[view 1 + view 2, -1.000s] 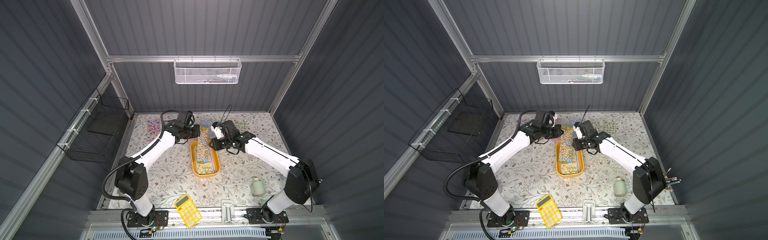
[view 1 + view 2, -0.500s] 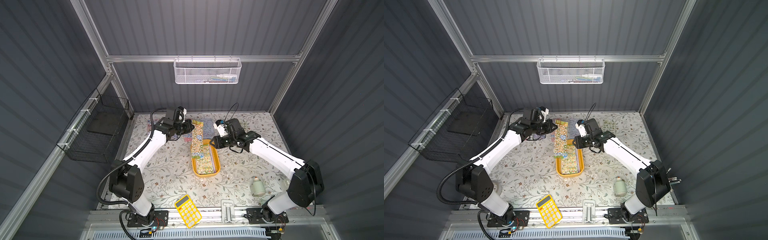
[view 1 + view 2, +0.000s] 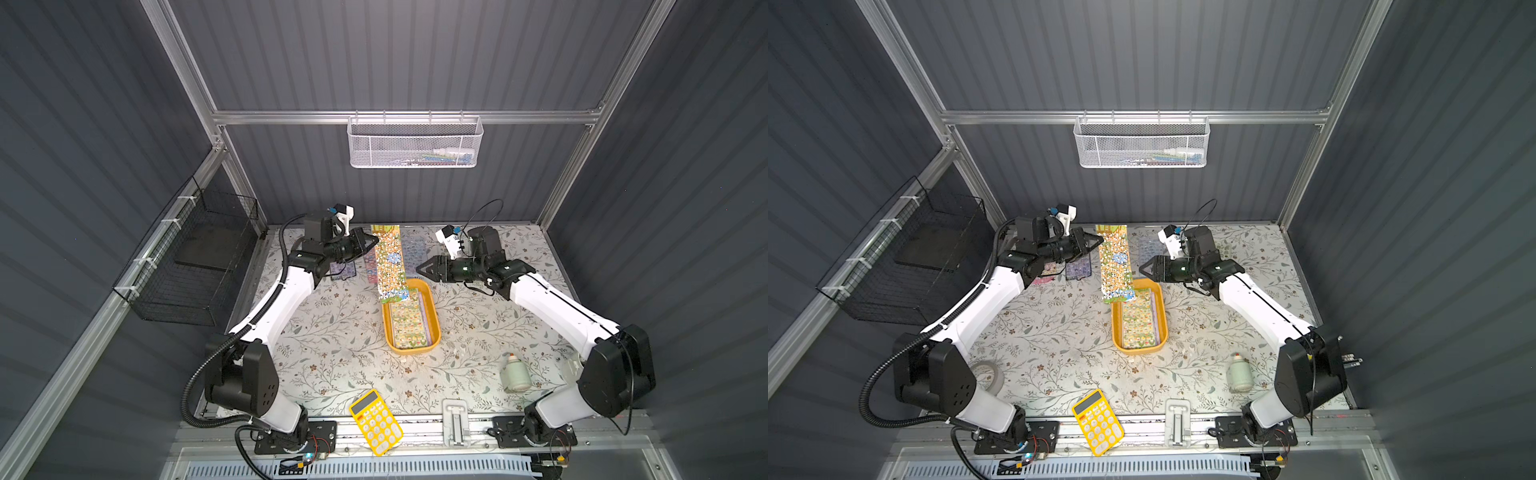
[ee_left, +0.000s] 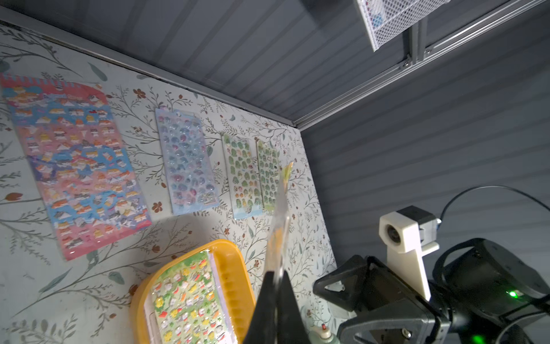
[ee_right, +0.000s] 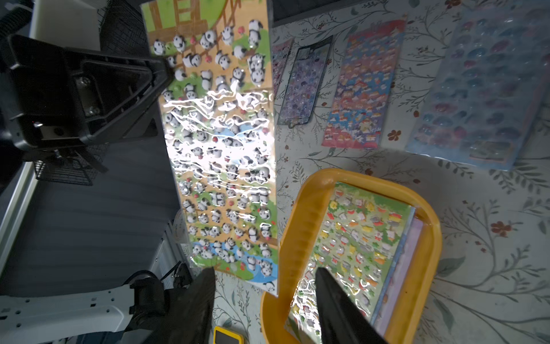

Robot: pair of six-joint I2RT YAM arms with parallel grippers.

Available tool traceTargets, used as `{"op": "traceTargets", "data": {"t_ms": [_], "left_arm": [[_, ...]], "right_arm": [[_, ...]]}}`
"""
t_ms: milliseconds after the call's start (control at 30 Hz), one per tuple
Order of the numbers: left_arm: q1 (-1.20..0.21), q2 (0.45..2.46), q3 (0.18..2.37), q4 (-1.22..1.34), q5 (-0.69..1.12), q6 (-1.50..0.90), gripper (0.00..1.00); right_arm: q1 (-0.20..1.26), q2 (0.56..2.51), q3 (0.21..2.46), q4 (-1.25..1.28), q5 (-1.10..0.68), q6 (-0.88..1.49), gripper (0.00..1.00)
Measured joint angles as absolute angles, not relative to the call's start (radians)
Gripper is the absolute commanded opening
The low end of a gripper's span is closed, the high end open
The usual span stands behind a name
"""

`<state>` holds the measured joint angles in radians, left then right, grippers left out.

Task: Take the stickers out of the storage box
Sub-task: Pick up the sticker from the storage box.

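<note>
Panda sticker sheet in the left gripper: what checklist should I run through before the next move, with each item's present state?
1. Grip: left gripper shut on the panda sheet at its edge: ok.
2. Clearance: panda sheet free of the storage box: cannot tell; its lower end overlaps the far rim in both top views.
3. Other arm: right gripper open and empty: ok.
4. Drop spot: bare table available near the laid-out sheets: ok.
5. Box emptied: not ok; more stickers lie in it.
</note>
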<state>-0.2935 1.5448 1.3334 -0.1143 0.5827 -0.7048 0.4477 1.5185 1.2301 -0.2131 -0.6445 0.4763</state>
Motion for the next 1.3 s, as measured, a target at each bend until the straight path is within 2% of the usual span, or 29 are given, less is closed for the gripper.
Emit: {"op": "traceTargets", "data": {"t_ms": [433,800,933,1033,1100,1167,1267,1300], "left_arm": [[-0.293,1.55,1.312,0.092,0.7,-0.841,0.0],[-0.293,1.562,1.29,0.137,0.711,-0.862,0.0],[-0.292,1.566,1.281,0.14,0.711,-0.863,0.0],[-0.292,1.57,1.281,0.146,0.711,-0.862,0.01],[-0.292,1.573,1.281,0.151,0.711,-0.862,0.13],[-0.292,1.573,1.281,0.154,0.711,-0.868,0.32],[-0.292,1.573,1.281,0.153,0.706,-0.864,0.69],[-0.292,1.573,1.281,0.151,0.706,-0.862,0.78]], "right_arm": [[0.467,1.605,1.259,-0.118,-0.743,0.58,0.58],[0.467,1.645,1.297,-0.049,-0.788,0.662,0.31],[0.466,1.649,1.298,-0.045,-0.789,0.679,0.13],[0.466,1.648,1.3,-0.045,-0.788,0.678,0.05],[0.466,1.648,1.302,-0.047,-0.786,0.671,0.0],[0.465,1.648,1.304,-0.053,-0.782,0.668,0.0],[0.461,1.646,1.307,-0.073,-0.78,0.656,0.0],[0.459,1.645,1.308,-0.082,-0.778,0.651,0.0]]}}
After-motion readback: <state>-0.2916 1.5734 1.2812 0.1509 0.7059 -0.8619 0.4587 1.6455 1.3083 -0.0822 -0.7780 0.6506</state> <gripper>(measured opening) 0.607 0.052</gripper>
